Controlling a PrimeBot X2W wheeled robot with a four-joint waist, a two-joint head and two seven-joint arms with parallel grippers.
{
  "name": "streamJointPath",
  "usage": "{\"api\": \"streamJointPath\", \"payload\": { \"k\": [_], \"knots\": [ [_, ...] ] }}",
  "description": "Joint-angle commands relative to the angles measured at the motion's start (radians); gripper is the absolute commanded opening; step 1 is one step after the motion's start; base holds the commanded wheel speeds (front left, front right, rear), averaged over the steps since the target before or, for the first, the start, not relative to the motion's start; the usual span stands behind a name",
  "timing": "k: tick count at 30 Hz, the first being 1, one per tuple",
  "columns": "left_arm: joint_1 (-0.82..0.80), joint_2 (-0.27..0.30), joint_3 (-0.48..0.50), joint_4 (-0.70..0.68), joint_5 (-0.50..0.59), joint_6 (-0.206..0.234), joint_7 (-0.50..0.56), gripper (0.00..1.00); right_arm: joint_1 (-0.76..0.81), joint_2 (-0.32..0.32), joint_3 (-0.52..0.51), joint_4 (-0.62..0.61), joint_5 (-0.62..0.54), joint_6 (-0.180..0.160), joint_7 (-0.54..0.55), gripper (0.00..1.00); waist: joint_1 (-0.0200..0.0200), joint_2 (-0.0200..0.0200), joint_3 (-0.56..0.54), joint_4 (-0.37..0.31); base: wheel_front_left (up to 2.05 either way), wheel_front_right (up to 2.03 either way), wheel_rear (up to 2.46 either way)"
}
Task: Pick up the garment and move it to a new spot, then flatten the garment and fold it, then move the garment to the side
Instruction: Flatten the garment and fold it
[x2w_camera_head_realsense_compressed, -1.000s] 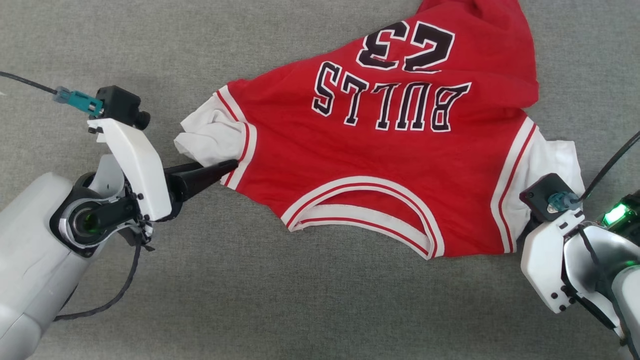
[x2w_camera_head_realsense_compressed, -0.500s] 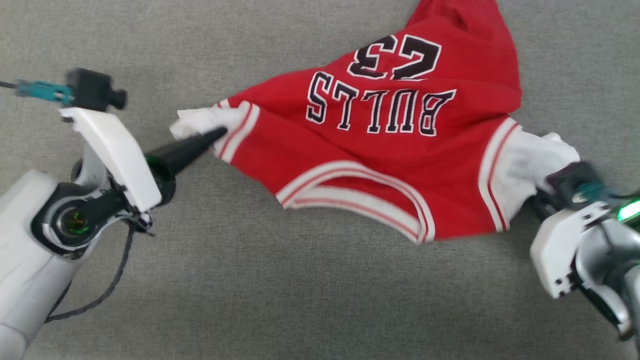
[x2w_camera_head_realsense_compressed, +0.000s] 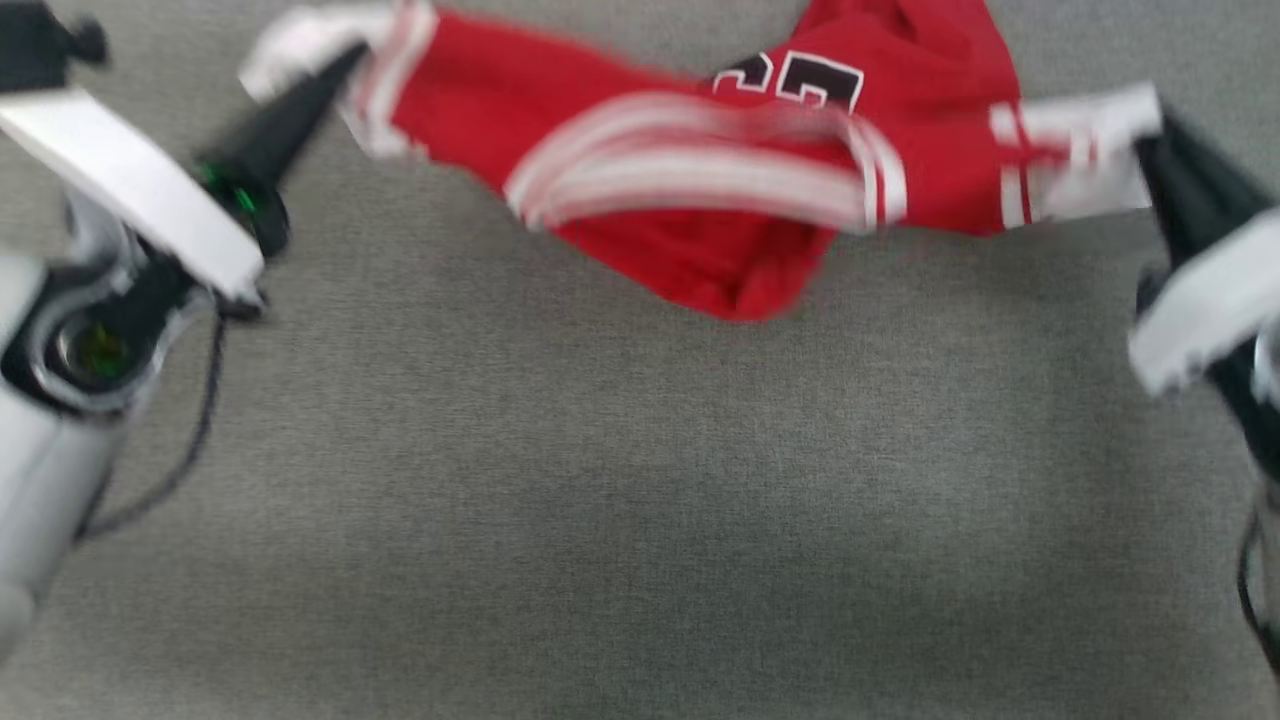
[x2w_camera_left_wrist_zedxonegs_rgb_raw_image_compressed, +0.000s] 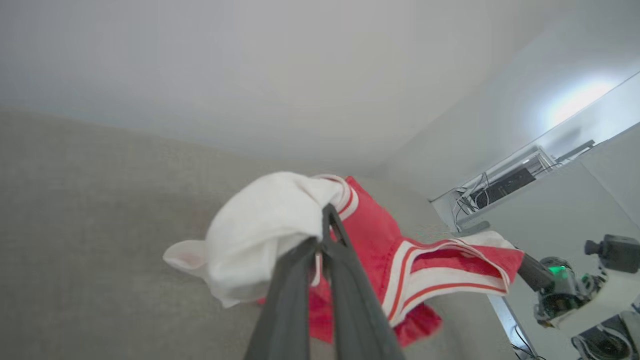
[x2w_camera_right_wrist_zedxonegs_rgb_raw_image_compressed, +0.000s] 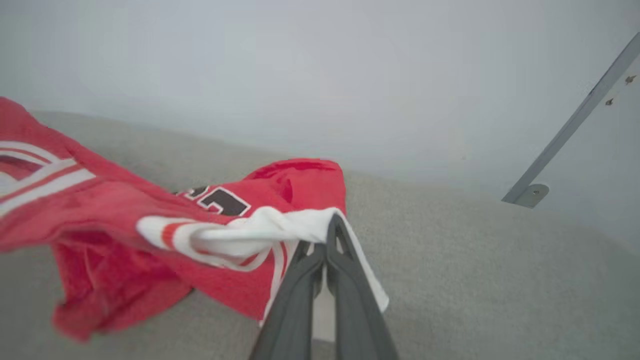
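— What are the grippers doing?
— The left gripper (x2w_camera_left_wrist_zedxonegs_rgb_raw_image_compressed: 325, 212) is pinching one white sleeve and the right gripper (x2w_camera_right_wrist_zedxonegs_rgb_raw_image_compressed: 332, 222) the other, both clamping tight.
— And the garment?
— The red garment (x2w_camera_head_realsense_compressed: 690, 215) is hanging stretched between them, blurred and sagging over the grey fabric surface (x2w_camera_head_realsense_compressed: 640, 520).

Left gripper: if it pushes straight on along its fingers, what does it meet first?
The white sleeve of the garment, which the left gripper is shut on. Beyond that cloth the line seems to run over the grey surface toward a pale wall, though depth is hard to judge.
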Motion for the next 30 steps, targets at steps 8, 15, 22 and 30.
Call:
{"api": "streamJointPath", "payload": {
  "k": [8, 15, 22, 30],
  "knots": [
    [-0.333, -0.034, 0.038, 0.256, 0.107, 0.002, -0.132, 0.00, -0.526, 0.156, -0.065, 0.320, -0.001, -0.001, -0.033, 0.00, 0.0000, 0.0000, 0.110, -0.029, 0.00, 0.00, 0.00],
    [-0.623, -0.053, 0.048, 0.427, 0.140, 0.002, -0.185, 0.00, -0.947, 0.244, -0.184, 0.625, -0.138, -0.001, -0.208, 0.00, 0.0000, 0.0000, 0.137, -0.060, 0.00, 0.00, 0.00],
    [-0.764, -0.103, 0.043, 0.482, 0.110, 0.002, -0.253, 0.00, -1.155, 0.258, -0.274, 0.847, -0.272, -0.001, -0.398, 0.00, 0.0000, 0.0000, 0.106, -0.065, 0.00, 0.00, 0.00],
    [-0.552, -0.074, -0.012, 0.353, -0.024, 0.002, -0.148, 0.00, -1.065, 0.259, -0.231, 0.969, -0.252, -0.001, -0.444, 0.00, 0.0000, 0.0000, 0.067, -0.044, 0.00, 0.00, 0.00]
  ]
}}
